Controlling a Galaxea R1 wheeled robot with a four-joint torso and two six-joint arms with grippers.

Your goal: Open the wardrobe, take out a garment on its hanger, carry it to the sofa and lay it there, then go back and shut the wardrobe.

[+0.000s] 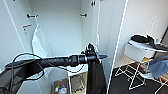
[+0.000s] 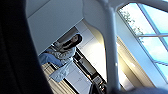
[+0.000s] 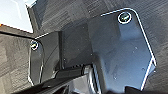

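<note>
The wardrobe [image 1: 62,27] stands open in the head view, white inside, with black rail brackets [image 1: 32,16] high on its walls. My left arm reaches in from the left. My left gripper [image 1: 98,56] is at the wardrobe's right side, shut on the hanger [image 1: 90,46]. The black garment [image 1: 96,77] hangs straight down from it, in front of the right door's edge. In the left wrist view the hanger's white bar [image 2: 110,50] runs close by the camera, with the dark garment [image 2: 15,55] beside it.
A white garment [image 1: 37,46] hangs inside the wardrobe on the left. A box of small items [image 1: 60,88] lies on its floor. The open right door [image 1: 113,37] stands beside my gripper. A white table with a black bag on it stands right. A person [image 2: 65,49] sits behind.
</note>
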